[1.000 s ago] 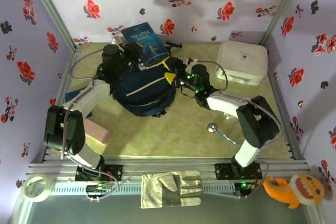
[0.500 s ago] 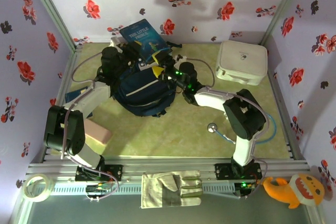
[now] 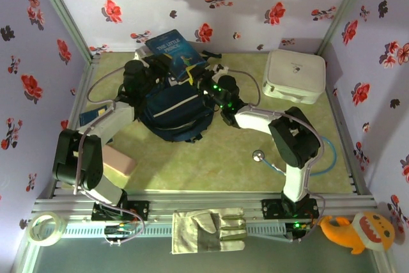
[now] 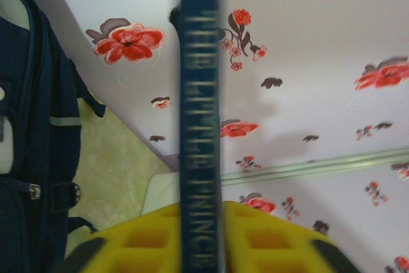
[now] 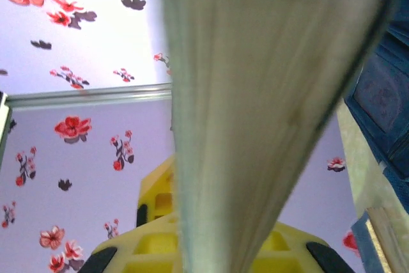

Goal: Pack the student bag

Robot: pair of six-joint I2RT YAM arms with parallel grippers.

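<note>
Student bag (image 3: pixel 172 110), large navy-blue fabric backpack with white stripes, lies left of centre in the top view; judged soft and floppy, so best taken by the opening rim. Blue-covered book (image 3: pixel 174 52) above its upper edge is likely in the way. The right gripper (image 5: pixel 214 241) is clenched on the pages; the left gripper (image 4: pixel 201 228) straddles the spine, grip not determinable.
</note>
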